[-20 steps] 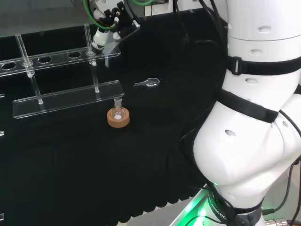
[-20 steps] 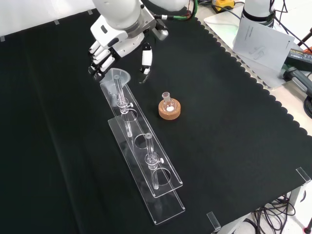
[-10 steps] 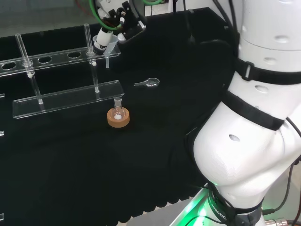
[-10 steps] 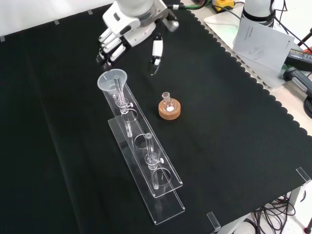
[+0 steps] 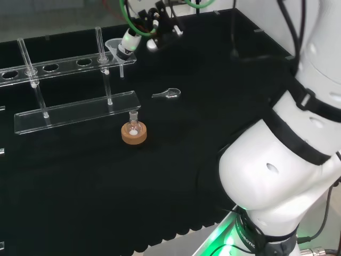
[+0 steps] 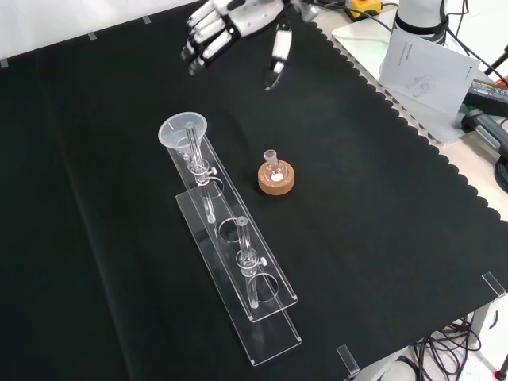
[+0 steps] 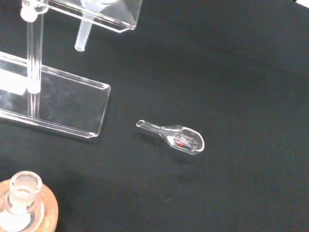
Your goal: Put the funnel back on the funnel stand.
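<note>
- Front view: we see the clear plastic cone-shaped funnel (image 6: 183,131) seated in the end hole of the clear acrylic funnel stand (image 6: 234,254), at the end nearest the view's top, its mouth facing up
- In the head view the funnel (image 5: 115,48) sits at the right end of the stand's upper rail (image 5: 64,65), its stem pointing straight down through the hole, so its long axis is upright; the wrist view shows that stem (image 7: 82,38) hanging free below the rail
- The black and white hand (image 6: 238,20) is at the top of the front view, apart from the funnel, which lies below it and to the left; its fingers are spread and nearly straight, holding nothing
- In the head view the hand (image 5: 144,26) is just right of the funnel and a little higher, one fingertip near the rim; we cannot tell from this view whether it touches
- We judge the placing done: the funnel stands in the stand by itself, and any coming move only needs to carry the hand away from the rim without brushing it
- Beside the stand sit a small round glass flask on a cork ring (image 6: 275,175) and a small clear pear-shaped glass flask lying on its side, both well apart from the funnel
</note>
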Motion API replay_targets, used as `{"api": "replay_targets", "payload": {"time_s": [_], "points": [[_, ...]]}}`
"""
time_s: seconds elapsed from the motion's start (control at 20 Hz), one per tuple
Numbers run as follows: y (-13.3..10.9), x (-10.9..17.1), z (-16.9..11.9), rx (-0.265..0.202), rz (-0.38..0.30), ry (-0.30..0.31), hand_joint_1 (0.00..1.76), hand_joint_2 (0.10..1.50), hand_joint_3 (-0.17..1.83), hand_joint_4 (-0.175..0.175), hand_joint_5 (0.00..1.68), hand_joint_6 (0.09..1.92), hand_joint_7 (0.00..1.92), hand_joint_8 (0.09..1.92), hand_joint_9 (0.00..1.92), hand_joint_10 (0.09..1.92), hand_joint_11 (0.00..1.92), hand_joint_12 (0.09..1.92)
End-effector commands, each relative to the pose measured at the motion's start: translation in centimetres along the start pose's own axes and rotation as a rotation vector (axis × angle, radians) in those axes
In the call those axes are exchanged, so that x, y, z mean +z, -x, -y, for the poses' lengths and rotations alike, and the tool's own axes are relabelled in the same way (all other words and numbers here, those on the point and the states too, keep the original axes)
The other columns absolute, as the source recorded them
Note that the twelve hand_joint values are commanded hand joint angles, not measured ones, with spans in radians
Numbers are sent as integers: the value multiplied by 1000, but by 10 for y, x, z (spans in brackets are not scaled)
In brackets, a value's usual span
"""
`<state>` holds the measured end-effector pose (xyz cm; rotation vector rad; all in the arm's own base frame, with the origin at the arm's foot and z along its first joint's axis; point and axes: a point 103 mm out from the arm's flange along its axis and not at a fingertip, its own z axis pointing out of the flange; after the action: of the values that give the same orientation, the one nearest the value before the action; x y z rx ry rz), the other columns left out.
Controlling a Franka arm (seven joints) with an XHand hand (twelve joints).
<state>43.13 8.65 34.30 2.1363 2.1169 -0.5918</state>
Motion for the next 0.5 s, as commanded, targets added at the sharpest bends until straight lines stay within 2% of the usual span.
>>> {"api": "replay_targets", "payload": {"time_s": [0.05,0.5], "points": [[20,11,43,93,-73,32,539,747,211,-42,323,87,58,657,289,735,194,1467],[42,21,69,156,-107,20,543,776,222,-45,348,87,86,673,324,728,206,1461]]}}
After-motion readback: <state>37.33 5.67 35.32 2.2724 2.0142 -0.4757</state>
